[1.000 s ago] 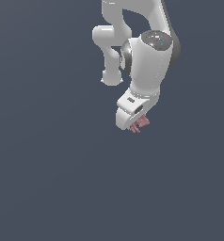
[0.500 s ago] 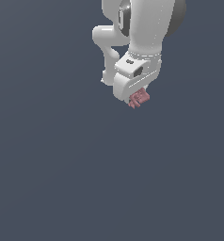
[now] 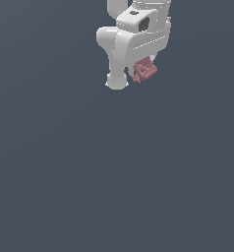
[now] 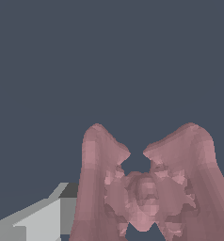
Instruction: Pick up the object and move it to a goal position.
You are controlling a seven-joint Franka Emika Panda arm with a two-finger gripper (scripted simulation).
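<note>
Pink-red object (image 3: 144, 69) | clamped in gripper (image 3: 146, 66) | under wrist

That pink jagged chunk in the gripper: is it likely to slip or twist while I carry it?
The pink chunk looks rigid: its two prongs hold their shape in the wrist view. It is small against the gripper, so probably light. Its jagged, uneven faces give the pads poor contact, so it may pivot; I would move gently.
</note>
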